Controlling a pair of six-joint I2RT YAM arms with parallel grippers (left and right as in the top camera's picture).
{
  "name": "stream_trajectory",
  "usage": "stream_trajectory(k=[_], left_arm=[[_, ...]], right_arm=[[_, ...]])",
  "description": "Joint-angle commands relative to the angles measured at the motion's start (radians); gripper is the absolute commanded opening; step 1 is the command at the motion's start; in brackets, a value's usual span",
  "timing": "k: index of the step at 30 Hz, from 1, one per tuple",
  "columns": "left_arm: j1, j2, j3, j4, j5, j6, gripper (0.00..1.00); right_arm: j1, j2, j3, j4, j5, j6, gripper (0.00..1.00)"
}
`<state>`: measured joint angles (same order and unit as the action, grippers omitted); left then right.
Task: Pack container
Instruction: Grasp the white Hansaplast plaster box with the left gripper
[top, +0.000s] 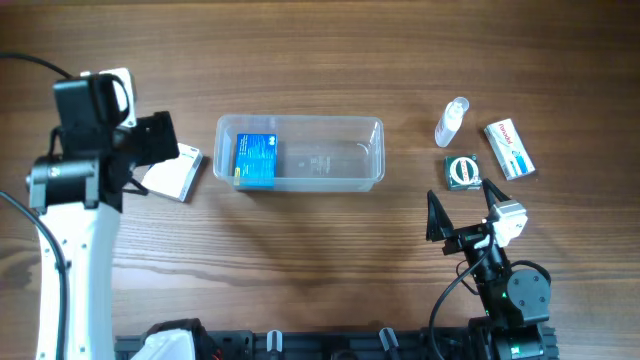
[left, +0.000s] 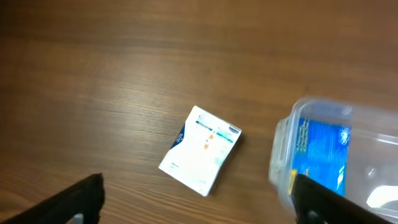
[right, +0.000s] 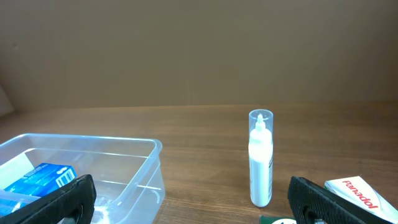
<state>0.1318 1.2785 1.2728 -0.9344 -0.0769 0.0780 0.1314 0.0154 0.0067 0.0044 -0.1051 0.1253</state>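
Observation:
The clear plastic container sits mid-table with a blue box lying in its left end; it also shows in the left wrist view and the right wrist view. A white box lies flat on the table left of the container, and in the left wrist view it is ahead of my left gripper, which is open and empty above it. My right gripper is open and empty near the front right, short of a green box, a spray bottle and a white-red box.
The spray bottle stands upright ahead of the right gripper, with the Panadol box to its right. The left arm's white body runs along the table's left side. A black rail lines the front edge.

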Motion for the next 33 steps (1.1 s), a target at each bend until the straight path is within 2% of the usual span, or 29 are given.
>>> stream_trajectory(k=[1,5,7,15,17,21,33], left_arm=[[0.034,0.090,-0.010,0.010,0.143,0.251,1.00],[0.034,0.208,-0.010,0.014,0.145,0.406,1.00],[0.034,0.281,-0.010,0.014,0.148,0.443,1.00],[0.034,0.470,-0.010,0.044,0.159,0.473,1.00],[0.034,0.503,-0.010,0.048,0.171,0.522,1.00],[0.047,0.529,-0.010,0.059,0.169,0.565,1.00],[0.090,0.538,-0.010,0.103,0.184,0.574,1.00]], right_arm=[[-0.006,-0.004,-0.002,0.004,-0.016,-0.018,1.00],[-0.006,-0.004,-0.002,0.004,-0.016,-0.018,1.00],[-0.006,-0.004,-0.002,0.004,-0.016,-0.018,1.00],[-0.006,-0.004,-0.002,0.004,-0.016,-0.018,1.00],[-0.006,-0.004,-0.002,0.004,-0.016,-0.018,1.00],[-0.006,-0.004,-0.002,0.004,-0.016,-0.018,1.00],[-0.006,-0.004,-0.002,0.004,-0.016,-0.018,1.00]])
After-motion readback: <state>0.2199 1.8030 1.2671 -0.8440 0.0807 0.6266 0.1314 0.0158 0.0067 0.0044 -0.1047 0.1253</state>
